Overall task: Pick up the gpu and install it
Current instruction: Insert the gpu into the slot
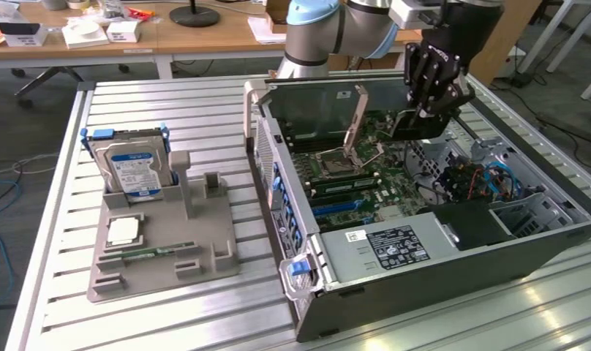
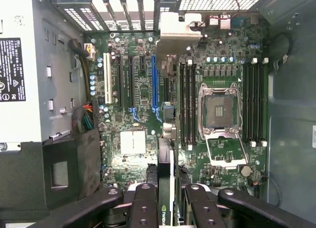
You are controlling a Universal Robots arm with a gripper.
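The gpu (image 1: 418,126) is a thin dark card hanging above the motherboard (image 1: 359,164) inside the open computer case (image 1: 529,252). My gripper (image 1: 427,108) is shut on its upper edge. In the wrist view the gpu (image 2: 178,29) shows edge-on, with its silver bracket at the far end and a green logo near the black fingers (image 2: 143,206). There my gripper (image 2: 167,196) clamps the card from both sides. The card hovers beside the long blue slot (image 2: 154,85), roughly parallel to it and apart from the board.
A grey holder tray (image 1: 213,252) on the slatted table carries a silver hard drive (image 1: 132,170), a small square chip (image 1: 125,231) and a green memory stick (image 1: 151,253). A power supply (image 1: 385,246) fills the case's near end. Desks stand behind.
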